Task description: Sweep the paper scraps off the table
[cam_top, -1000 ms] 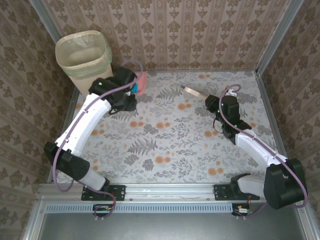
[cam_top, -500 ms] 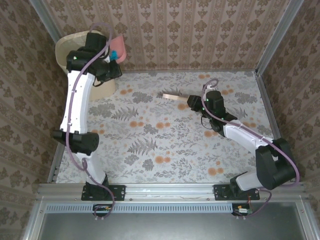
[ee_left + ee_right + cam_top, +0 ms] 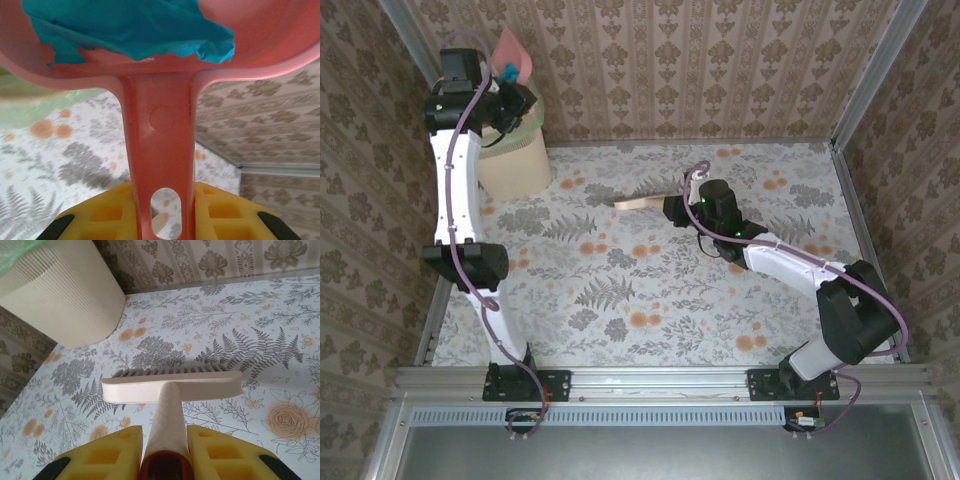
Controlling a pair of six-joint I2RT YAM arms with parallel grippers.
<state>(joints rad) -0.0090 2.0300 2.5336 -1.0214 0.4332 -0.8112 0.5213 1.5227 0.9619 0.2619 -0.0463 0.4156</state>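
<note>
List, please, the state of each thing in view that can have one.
left fingers: shut on the handle of the dustpan.
right fingers: shut on the handle of the brush.
dustpan: held aloft by the bin, not emptied.
teal paper scrap: lying in the dustpan.
brush: held low over the table; contact unclear.
bin: upright, open, lined with a green bag.

Brown damask-patterned walls [image 3: 720, 60] on three sides, aluminium corner posts [image 3: 876, 75], even light.
</note>
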